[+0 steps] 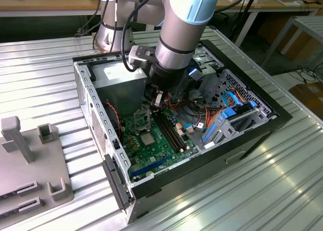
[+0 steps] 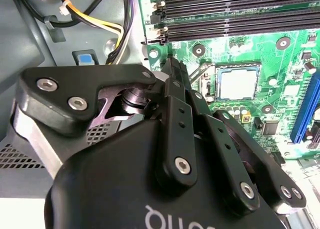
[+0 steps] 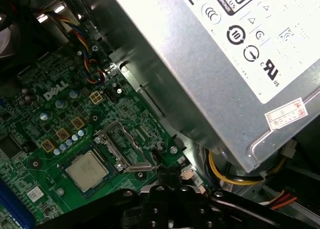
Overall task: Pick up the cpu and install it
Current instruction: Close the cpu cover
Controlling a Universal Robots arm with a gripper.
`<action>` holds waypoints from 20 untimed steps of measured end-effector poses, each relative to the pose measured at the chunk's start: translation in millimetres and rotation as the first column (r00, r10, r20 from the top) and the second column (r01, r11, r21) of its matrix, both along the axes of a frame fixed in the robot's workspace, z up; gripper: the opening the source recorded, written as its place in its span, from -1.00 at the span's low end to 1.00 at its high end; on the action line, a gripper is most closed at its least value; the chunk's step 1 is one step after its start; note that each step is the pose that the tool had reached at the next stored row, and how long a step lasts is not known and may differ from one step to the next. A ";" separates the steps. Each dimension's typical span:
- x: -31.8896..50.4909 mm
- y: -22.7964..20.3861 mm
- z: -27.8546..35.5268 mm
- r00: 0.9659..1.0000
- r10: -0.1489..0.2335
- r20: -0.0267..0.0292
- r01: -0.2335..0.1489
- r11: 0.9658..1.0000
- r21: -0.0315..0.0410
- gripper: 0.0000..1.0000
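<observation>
While cpu (image 2: 238,83) sits in socket (image 2: 239,65) — fingers (image 2: 172,74) closed, near, not touching.

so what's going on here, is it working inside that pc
Yes. The robot arm has reached down into the open computer case, over the green motherboard. The cpu is not in the gripper: it lies flat in its socket, with the metal socket frame swung open beside it. The gripper sits close by that frame, off to the side of the cpu and not touching it. Its jaws look shut, with nothing visible between them.
</observation>
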State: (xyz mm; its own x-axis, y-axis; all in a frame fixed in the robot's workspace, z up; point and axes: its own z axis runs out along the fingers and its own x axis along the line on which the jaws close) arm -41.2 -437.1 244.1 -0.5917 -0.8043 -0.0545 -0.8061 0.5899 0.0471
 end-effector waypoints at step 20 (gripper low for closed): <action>-1.2 0.0 4.8 1.000 0.001 0.000 -0.001 1.000 -0.005 -0.79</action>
